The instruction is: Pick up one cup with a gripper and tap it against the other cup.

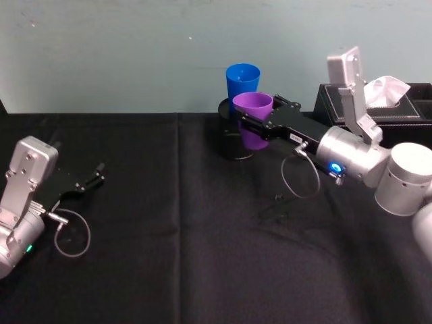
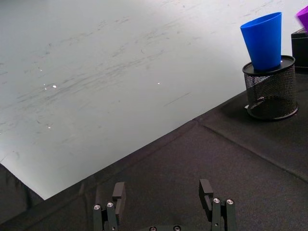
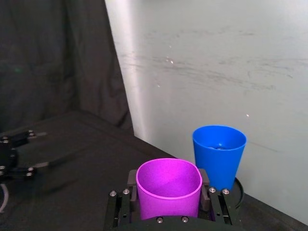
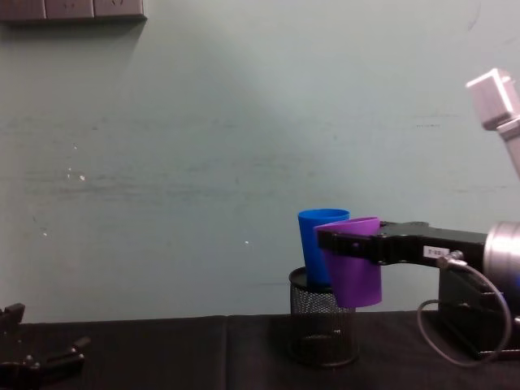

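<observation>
With the right arm reaching in across the black tablecloth point(image 1: 202, 236), my right pincer point(image 1: 255, 125) is closed on the purple plastic tumbler point(image 1: 253, 108), one flat finger pressed against each side of the wall just below the rim. The tumbler hangs clear of the cloth, mouth up and slightly tilted in the chest view. The blue plastic tumbler point(image 1: 243, 77) stands upright on top of the black wire-mesh pen holder point(image 2: 269, 91), on the wall side of the purple tumbler. The two tumblers are just beside each other, rims at nearly the same height. I cannot tell whether they touch. A black tissue box point(image 1: 398, 108) sits at the far right of the table, behind my right arm. My left pincer point(image 1: 94, 177) is low over the cloth at the left, well apart from both tumblers, its fingers spread wide and holding nothing.
</observation>
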Controlling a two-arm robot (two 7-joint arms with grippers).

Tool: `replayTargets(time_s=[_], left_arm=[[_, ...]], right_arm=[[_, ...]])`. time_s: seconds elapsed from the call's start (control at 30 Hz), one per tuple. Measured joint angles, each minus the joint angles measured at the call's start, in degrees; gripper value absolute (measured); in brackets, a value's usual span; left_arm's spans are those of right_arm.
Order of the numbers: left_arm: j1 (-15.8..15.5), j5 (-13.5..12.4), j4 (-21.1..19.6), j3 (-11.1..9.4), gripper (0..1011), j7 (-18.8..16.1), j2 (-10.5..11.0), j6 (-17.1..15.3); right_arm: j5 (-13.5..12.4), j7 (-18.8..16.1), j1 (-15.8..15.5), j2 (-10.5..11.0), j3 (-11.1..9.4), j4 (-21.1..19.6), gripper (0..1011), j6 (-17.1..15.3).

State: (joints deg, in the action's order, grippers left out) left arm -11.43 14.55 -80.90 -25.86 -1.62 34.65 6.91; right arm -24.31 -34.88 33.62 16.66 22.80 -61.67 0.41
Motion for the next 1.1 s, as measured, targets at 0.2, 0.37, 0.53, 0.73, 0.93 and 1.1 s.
replayTargets(time_s=[0.2,0.37,0.53,0.73,0.93,1.1], left_arm=[[0.0,0.0,0.0,0.0,1000,0.0,0.0,0.0],[0.0,0.0,0.0,0.0,1000,0.0,0.0,0.0],[0.0,0.0,0.0,0.0,1000,0.0,0.0,0.0],[0.0,0.0,0.0,0.0,1000,0.0,0.0,0.0],[0.0,0.0,0.0,0.0,1000,0.0,0.0,0.0],[0.0,0.0,0.0,0.0,1000,0.0,0.0,0.0]], right_arm=[[-2.18,-2.09,-3.72,3.19,-0.4,-5.61,724,0.95],[-3.89,-3.63,-6.64,5.55,-0.68,-9.25,724,1.7],[-5.67,-4.04,-10.61,7.8,-1.0,-12.39,726,2.25],[-6.52,-4.87,-14.03,9.23,-0.33,-13.42,724,4.62],[-6.53,-5.64,-14.81,9.48,0.96,-11.99,724,6.69],[-6.5,-6.43,-13.94,8.56,2.09,-8.47,724,8.57]])
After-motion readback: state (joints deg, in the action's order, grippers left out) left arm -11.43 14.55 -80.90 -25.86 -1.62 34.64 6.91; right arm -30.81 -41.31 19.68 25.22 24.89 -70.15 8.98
